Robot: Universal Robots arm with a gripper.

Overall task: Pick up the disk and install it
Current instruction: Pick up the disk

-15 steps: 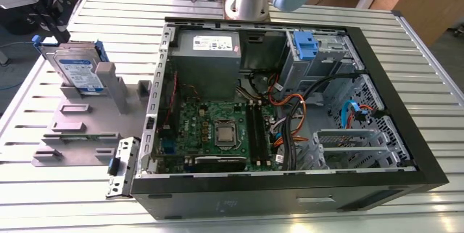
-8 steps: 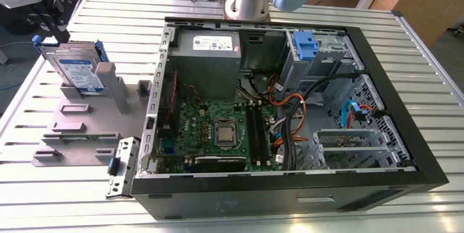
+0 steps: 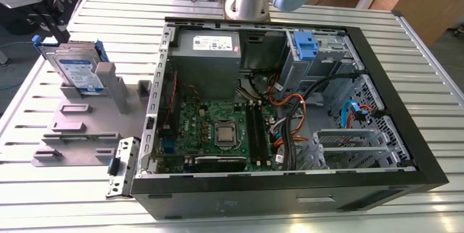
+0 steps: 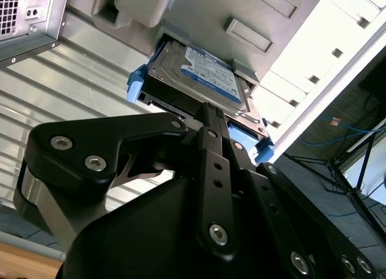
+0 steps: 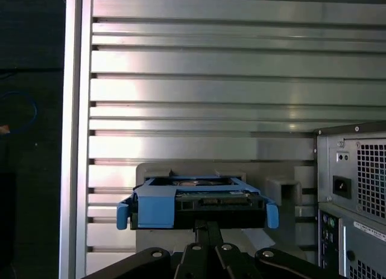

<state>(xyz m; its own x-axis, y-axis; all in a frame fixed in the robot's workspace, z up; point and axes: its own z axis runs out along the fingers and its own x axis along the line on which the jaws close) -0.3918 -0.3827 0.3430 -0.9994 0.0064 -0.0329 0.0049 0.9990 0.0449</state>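
Observation:
The disk (image 3: 76,70), a silver drive with a white-and-blue label and blue side rails, stands on edge in the grey stand (image 3: 80,119) at the exterior view's left, outside the computer case. My gripper (image 3: 60,32) hangs just above its upper edge. In both wrist views the disk (image 4: 205,73) (image 5: 199,200) sits straight ahead of the gripper (image 4: 211,110) (image 5: 208,226). The two thin black fingers are pressed together, with their tips at the disk's near edge. They pinch no part of it.
The open computer case (image 3: 392,43) lies on the slatted metal table (image 3: 116,5), with a grey power supply (image 3: 206,48), a motherboard (image 3: 217,130) and a blue-fronted drive bay (image 3: 305,45) inside. The case's rear panel (image 5: 353,194) stands close beside the stand. The table's edge (image 5: 75,140) is near.

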